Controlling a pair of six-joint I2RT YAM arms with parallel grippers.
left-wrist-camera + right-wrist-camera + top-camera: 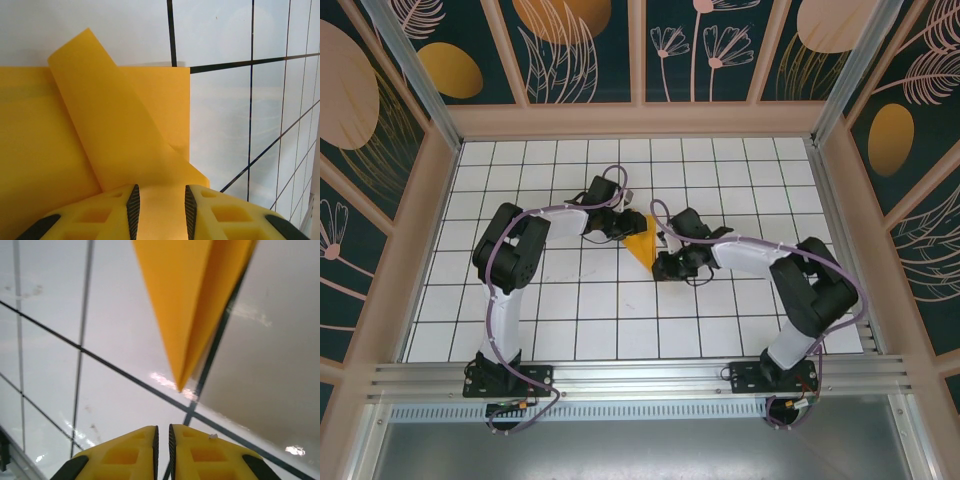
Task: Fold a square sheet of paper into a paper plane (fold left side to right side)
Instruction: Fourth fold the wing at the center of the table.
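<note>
My left hand point(160, 205), fingers part-open, sits over the raised flap of the square sheet of paper point(642, 242) lying mid table point(570, 300), seemingly to steady it, while my right hand point(163, 440), clenched empty, hovers just short of its pointed tip.

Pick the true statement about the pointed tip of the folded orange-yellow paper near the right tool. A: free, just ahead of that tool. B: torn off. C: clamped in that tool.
A: the folded orange-yellow paper ends in a point short of the right tool, whose nearly shut fingers hold nothing.
</note>
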